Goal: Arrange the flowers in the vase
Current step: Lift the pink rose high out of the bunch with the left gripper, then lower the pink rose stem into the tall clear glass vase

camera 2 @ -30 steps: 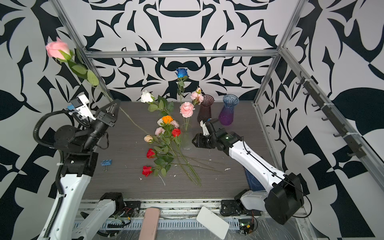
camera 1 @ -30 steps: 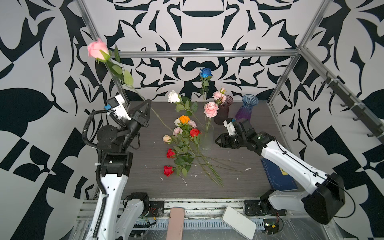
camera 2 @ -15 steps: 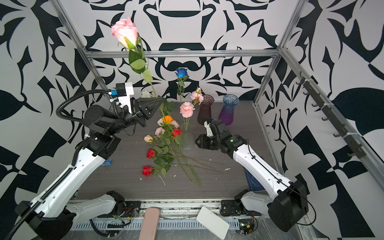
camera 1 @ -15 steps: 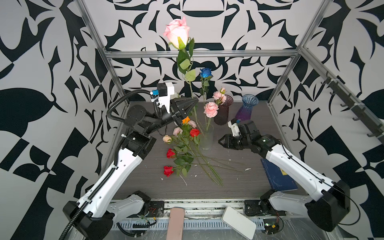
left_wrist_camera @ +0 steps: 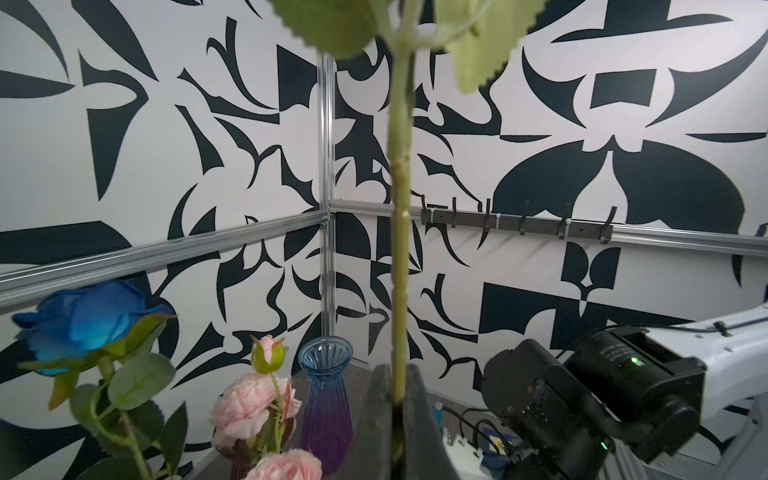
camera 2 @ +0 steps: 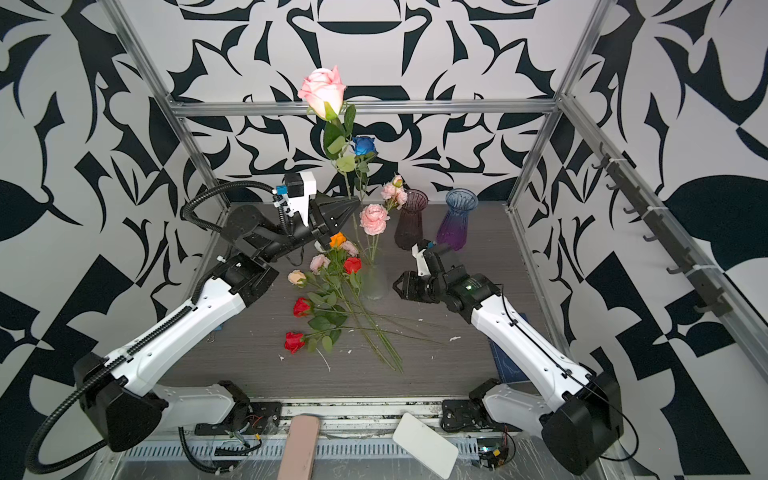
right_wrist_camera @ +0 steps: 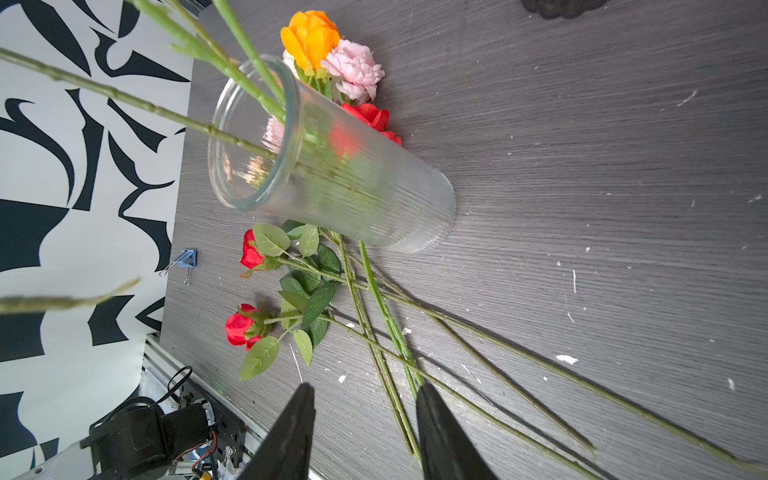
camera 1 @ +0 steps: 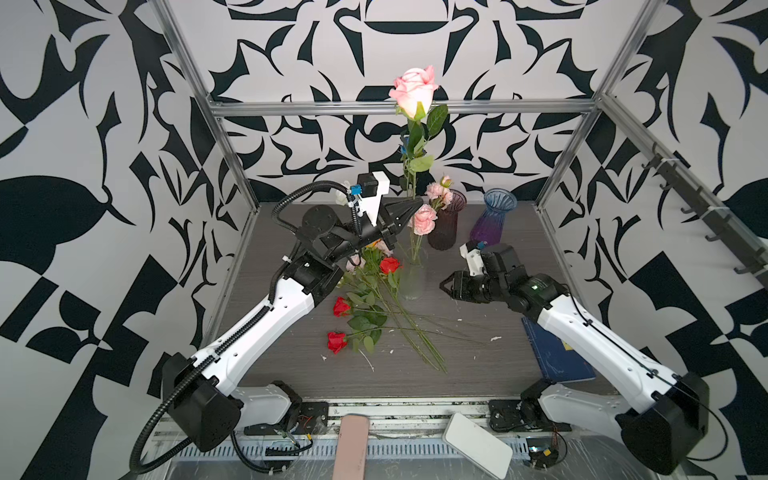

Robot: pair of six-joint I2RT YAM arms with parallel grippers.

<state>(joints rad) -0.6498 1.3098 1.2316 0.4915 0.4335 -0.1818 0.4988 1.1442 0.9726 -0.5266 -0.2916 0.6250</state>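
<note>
A: Okay, top views first. Step in hand?
B: Insertion: left gripper [camera 1: 415,203] shut tight on pink rose [camera 1: 414,89] stem, rose upright, high up near clear vase [camera 1: 411,284], stem end not yet in. My call: line up over the mouth, lower straight, keep leaves off blue rose [camera 2: 365,145], let go only once it's in.
A: And right gripper [camera 1: 445,286]?
B: Jaws part open, empty, just beside clear vase; could steady it. Also dark vase [camera 1: 446,224] empty, purple vase [camera 1: 494,216] empty.
A: Left wrist view?
B: Stem clamped btwn the fingers, runs straight up. Purple vase empty here too.
A: Right wrist view?
B: Shows clear vase upright on table [right_wrist_camera: 602,145], approx three stems inside, room for more. Rest, the loose flowers [right_wrist_camera: 307,291], lie by its base, in no vase.
</note>
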